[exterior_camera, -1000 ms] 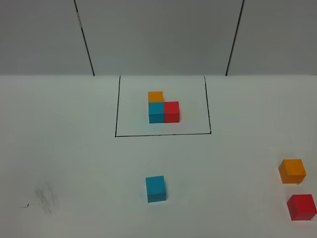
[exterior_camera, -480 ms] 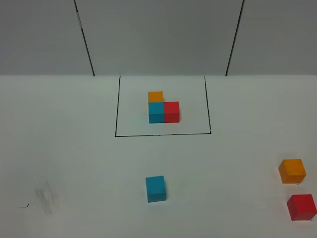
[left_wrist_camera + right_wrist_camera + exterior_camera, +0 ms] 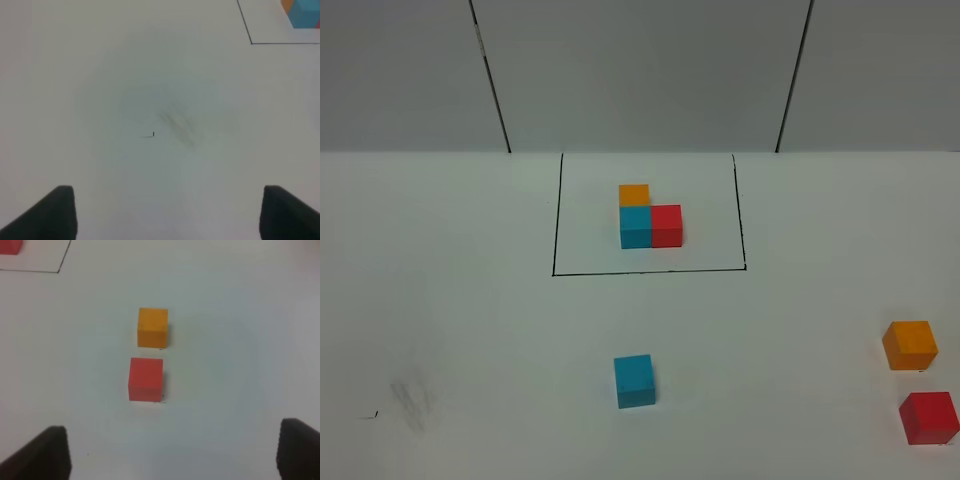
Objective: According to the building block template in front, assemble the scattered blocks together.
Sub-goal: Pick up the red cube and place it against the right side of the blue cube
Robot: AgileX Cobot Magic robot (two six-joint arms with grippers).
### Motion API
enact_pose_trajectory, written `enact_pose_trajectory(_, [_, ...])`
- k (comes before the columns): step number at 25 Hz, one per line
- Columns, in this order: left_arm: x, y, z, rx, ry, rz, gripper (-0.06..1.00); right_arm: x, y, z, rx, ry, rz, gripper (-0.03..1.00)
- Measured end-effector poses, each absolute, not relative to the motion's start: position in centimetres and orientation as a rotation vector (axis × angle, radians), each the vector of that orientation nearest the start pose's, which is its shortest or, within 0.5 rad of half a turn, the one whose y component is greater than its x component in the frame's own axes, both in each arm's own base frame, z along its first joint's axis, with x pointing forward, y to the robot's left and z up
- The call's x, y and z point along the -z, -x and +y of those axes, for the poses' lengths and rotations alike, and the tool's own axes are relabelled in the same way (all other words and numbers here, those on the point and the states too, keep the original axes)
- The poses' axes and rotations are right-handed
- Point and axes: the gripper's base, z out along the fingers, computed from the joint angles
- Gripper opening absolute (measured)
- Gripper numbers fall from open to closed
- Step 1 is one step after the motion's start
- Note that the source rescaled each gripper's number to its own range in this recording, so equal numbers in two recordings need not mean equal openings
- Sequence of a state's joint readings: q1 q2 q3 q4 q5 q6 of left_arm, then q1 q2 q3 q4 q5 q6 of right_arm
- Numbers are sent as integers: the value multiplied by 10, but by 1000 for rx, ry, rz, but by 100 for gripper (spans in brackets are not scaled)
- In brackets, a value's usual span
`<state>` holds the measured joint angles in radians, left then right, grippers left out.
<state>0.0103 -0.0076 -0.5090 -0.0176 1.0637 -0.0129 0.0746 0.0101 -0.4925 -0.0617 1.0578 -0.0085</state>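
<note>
- The building block template (image 3: 649,222) sits inside its black outline (image 3: 558,215) on the white table (image 3: 470,300). We see an L: its orange-to-cyan arm runs away from the high camera, and its cyan-to-red arm runs crosswise toward the right arm's side.
- The cyan-blue block (image 3: 634,380) lies alone outside the outline, nearer the camera than the template. It is almost straight in front of the template's cyan cube, with faces roughly square to the outline.
- The orange block (image 3: 909,345) and red block (image 3: 929,417) lie well off to the template's right-arm side, near each other but apart. Orange is the closer to the template, and the pair lines up roughly parallel to the orange-to-cyan arm.
- The left gripper (image 3: 170,214) hangs over bare table on the template's left-arm side, fingers spread wide and empty.
- The right gripper (image 3: 172,452) hangs beside the orange and red pair, fingers likewise spread and holding nothing.
</note>
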Motion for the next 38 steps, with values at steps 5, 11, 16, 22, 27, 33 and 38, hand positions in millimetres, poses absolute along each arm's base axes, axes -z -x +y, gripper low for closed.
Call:
enact_pose_trajectory(5, [-279,7,-1,23,22,2031,79,-276,2,-5,33,83,2056,77])
enact_pose_trajectory(11, [-279,7,-1,23,22,2032,79,-276,2,-5,20,75,2057,77])
enact_pose_trajectory(16, [-279,7,-1,23,22,2033,79,-280,0,-6,43,75,2045,77])
enact_pose_trajectory(22, [-279,7,-1,23,22,2034,79,-329,-42,-3,54,87,2067,77])
enact_pose_trajectory(27, [-279,7,-1,23,22,2034,79,-354,-109,2,57,105,2181,77])
enact_pose_trajectory(33, [-279,7,-1,23,22,2034,79,-343,-179,8,55,92,2389,77])
enact_pose_trajectory(38, [-279,7,-1,23,22,2034,79,-300,-210,10,50,16,2687,77])
